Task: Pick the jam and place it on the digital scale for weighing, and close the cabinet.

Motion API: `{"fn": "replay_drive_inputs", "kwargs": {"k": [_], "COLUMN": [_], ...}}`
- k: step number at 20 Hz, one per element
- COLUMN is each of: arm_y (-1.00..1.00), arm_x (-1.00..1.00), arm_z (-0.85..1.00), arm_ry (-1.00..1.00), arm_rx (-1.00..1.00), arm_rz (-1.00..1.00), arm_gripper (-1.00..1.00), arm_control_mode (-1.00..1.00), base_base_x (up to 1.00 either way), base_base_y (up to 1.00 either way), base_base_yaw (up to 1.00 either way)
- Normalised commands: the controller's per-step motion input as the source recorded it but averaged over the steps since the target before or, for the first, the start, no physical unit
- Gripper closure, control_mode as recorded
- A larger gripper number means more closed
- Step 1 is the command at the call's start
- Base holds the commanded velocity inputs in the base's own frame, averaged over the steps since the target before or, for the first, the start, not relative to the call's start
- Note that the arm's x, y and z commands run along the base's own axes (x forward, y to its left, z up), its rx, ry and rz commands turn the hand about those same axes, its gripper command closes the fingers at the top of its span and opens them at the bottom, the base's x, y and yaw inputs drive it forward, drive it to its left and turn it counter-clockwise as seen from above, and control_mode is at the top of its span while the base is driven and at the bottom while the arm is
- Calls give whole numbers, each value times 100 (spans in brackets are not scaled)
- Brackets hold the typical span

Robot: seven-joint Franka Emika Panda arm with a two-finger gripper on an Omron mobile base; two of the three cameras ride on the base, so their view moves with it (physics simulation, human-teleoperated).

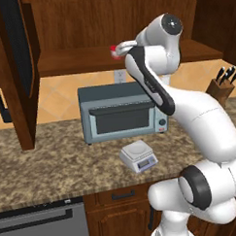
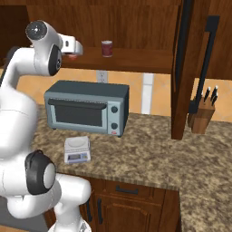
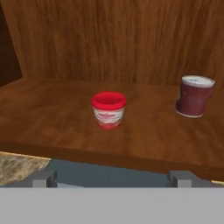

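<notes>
A speckled stone desk [image 1: 44,157] runs below an open wooden cabinet [image 2: 136,31], its doors swung wide so the shelf can be reached. The jam [image 3: 108,109] stands upright on that shelf, well left of a maroon cup [image 3: 194,96]. The pincer [image 3: 113,178] is raised to shelf height just outside the edge, jaws spread and empty, the jar straight ahead and centred between them but apart. The scale [image 1: 138,156] waits on the desk before the toaster oven [image 1: 122,112].
</notes>
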Motion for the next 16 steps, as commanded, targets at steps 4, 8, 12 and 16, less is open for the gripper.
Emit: {"fn": "replay_drive_inputs", "kwargs": {"k": [4, 8, 12, 16], "arm_y": [21, 18, 0, 0], "arm_x": [57, 54, 33, 41], "arm_z": [0, 0, 0, -10], "arm_ry": [0, 0, 0, 4], "arm_rx": [0, 0, 0, 0], "arm_rz": [0, 0, 0, 0], "arm_gripper": [-100, -100, -100, -100], "arm_control_mode": [-100, -100, -100, -100], "base_base_x": [0, 0, 0, 0], "base_base_y": [0, 0, 0, 0], "base_base_yaw": [0, 0, 0, 0]}}
